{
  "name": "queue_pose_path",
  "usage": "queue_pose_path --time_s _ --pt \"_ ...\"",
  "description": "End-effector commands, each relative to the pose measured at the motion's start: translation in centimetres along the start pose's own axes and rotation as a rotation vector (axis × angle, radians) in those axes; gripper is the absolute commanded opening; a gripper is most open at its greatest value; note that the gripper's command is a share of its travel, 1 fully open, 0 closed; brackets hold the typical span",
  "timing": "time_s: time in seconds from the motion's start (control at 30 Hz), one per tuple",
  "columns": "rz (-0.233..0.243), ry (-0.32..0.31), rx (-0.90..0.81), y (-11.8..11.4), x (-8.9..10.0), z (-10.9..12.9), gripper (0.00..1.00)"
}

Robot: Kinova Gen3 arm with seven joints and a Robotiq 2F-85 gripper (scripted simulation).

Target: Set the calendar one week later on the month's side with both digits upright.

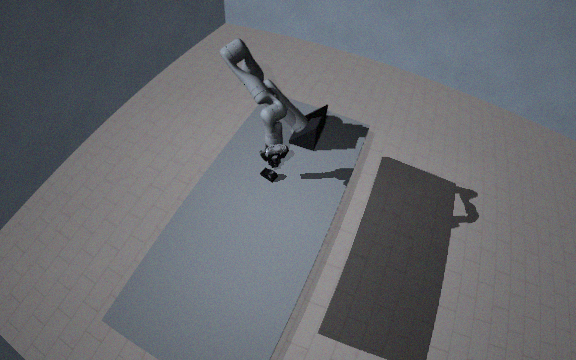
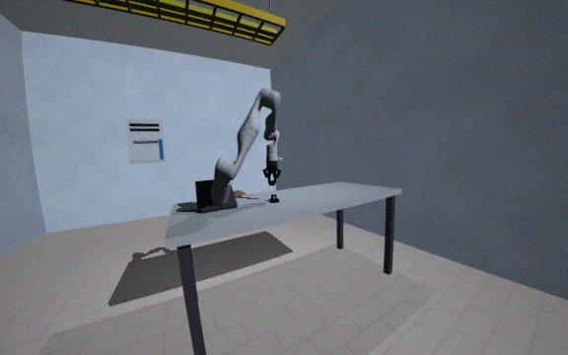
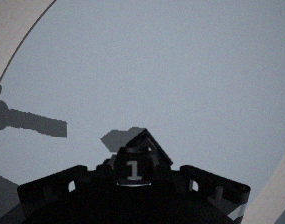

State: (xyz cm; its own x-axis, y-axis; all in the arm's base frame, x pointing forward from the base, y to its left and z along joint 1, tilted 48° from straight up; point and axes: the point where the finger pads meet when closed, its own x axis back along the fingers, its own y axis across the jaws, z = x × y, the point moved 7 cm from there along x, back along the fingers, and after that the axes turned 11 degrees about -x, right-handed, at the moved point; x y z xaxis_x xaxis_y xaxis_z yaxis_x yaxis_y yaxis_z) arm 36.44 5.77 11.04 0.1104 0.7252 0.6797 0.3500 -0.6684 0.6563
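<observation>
My gripper (image 1: 273,160) hangs above the grey table and is shut on a dark calendar cube (image 3: 134,163). In the wrist view the cube sits between the fingers and shows a white digit 1 on the face toward the camera. The dark calendar tray (image 1: 265,174) rests on the table just below and in front of the gripper; it also shows in the exterior view (image 2: 274,198), with the gripper (image 2: 271,178) raised well above it. The tray is too small to read, and I cannot tell whether the other cube is in it.
The arm's base and a dark upright block (image 1: 312,129) stand at the far end of the table. The table's long right edge (image 1: 338,215) runs close by. A poster (image 2: 145,141) hangs on the back wall.
</observation>
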Motion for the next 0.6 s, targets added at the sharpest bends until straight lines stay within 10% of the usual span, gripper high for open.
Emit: queue_pose_path --time_s 0.0,0.57 --pt "-0.011 0.001 -0.073 -1.0 -0.1 0.7 0.28" --pt "-0.013 0.022 -0.647 -4.4 -0.4 3.9 0.28"
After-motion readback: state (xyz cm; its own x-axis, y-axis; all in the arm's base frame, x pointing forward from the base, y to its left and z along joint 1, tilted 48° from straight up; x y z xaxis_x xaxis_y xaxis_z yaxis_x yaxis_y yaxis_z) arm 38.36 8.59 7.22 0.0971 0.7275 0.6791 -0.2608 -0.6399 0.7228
